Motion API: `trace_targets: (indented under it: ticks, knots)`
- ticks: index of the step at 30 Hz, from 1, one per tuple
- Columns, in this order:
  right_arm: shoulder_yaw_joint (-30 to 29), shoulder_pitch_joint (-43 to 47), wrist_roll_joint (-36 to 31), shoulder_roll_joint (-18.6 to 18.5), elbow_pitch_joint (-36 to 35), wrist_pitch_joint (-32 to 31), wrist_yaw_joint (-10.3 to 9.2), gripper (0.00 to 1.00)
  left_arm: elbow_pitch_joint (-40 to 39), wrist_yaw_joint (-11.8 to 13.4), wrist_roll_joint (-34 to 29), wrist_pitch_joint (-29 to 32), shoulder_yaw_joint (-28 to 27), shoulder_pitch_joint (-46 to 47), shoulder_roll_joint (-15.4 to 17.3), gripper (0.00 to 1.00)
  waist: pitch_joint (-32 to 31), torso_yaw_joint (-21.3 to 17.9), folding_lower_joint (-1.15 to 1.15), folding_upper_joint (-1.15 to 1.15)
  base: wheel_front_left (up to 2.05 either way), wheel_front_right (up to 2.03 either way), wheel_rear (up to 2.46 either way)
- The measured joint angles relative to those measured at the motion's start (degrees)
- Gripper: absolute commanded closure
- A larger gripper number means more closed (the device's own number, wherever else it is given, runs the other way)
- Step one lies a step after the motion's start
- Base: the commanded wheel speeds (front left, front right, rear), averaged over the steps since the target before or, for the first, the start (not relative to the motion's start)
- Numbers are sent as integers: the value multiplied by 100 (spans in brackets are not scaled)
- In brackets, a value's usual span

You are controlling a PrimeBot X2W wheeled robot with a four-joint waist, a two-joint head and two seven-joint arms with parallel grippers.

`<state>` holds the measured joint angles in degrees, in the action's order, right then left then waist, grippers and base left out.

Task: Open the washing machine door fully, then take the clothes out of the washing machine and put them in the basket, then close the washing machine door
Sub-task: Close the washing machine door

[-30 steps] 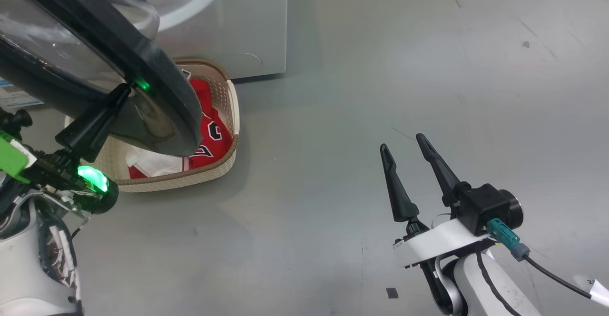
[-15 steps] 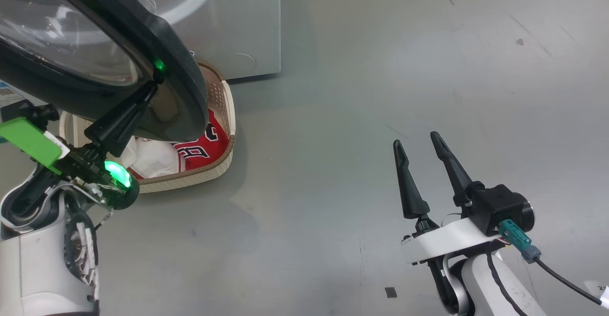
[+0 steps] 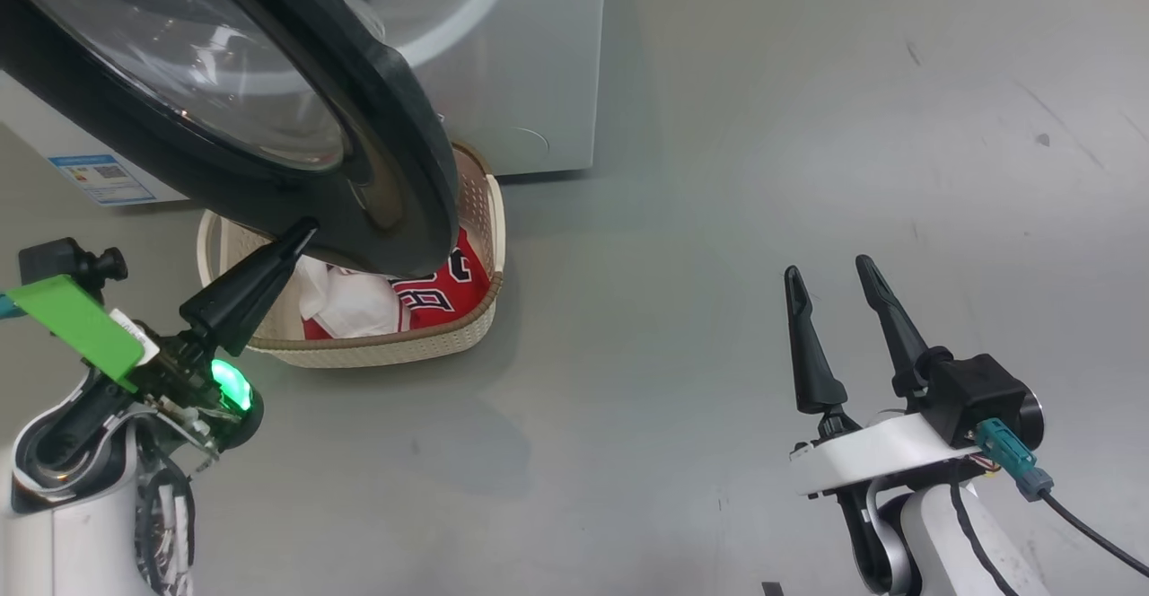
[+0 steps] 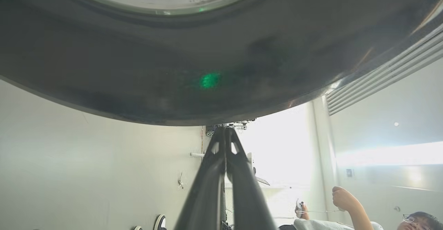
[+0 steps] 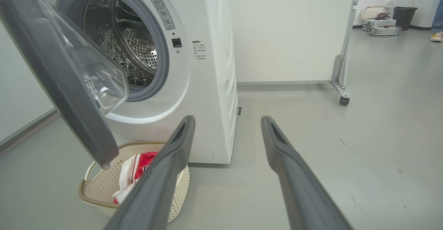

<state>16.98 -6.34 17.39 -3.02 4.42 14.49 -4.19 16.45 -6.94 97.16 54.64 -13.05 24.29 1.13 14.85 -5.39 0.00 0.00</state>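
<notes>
I see the washing machine door (image 3: 224, 102) swung partway out from the washing machine (image 3: 530, 57), its black rim hanging above the basket (image 3: 395, 354). The clothes (image 3: 435, 289), red and white, lie in that basket at the machine's foot. My left gripper (image 3: 301, 230), fingers pressed together on nothing, has its tip at the rim's lower edge. My right gripper (image 3: 827, 267) hovers well apart over the floor (image 3: 718, 219), jaws wide and empty.

I read this as a test lab, not a home: washing machine (image 5: 211, 84) on bare grey floor (image 5: 380, 126), white partition (image 5: 294, 32) on a caster (image 5: 343, 100), loose gear (image 5: 379, 27) by the far wall.
</notes>
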Motion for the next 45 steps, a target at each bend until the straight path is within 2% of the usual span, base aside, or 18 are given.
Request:
trace_targets:
  ticks: [7,12,15,24,29,30,31,35,39,45]
  knots:
    - [-146,160,-42,3,41,1,60,0,-750,0,-404,-91,21,-520,3,100,-313,292,0,0,0,0,0]
    - [-203,300,-58,2,49,1,162,0,-1383,0,-946,-315,46,-934,4,100,-551,500,0,0,0,0,0]
    - [-241,402,-78,1,47,1,178,0,-1726,0,-1120,-505,44,-1163,9,100,-673,626,0,0,0,0,0]
    - [-268,538,-135,14,2,1,313,0,-2815,0,-2274,-1411,270,-1809,190,100,-881,941,0,0,0,0,0]
    - [-264,549,-143,19,1,1,361,0,-3185,0,-3078,-1937,678,-2115,580,100,-876,963,0,0,0,0,0]
    - [-264,549,-143,19,1,1,361,0,-3185,0,-3078,-1937,678,-2115,580,100,-876,963,0,0,0,0,0]
    - [-265,550,-147,20,0,1,364,0,-3331,0,-3401,-2204,881,-2178,746,100,-866,967,0,0,0,0,0]
    - [-269,550,-190,20,-1,1,412,0,-3449,0,-3914,-2778,1294,-2332,1011,100,-847,969,0,0,0,0,0]
    - [-277,550,-191,20,-1,1,413,0,-3432,0,-4380,-3399,1728,-2519,1233,100,-828,969,0,0,0,0,0]
    - [-297,550,-193,21,-1,1,464,0,-3096,-2,-5056,-4286,2001,-2686,1463,100,-823,969,0,0,0,0,0]
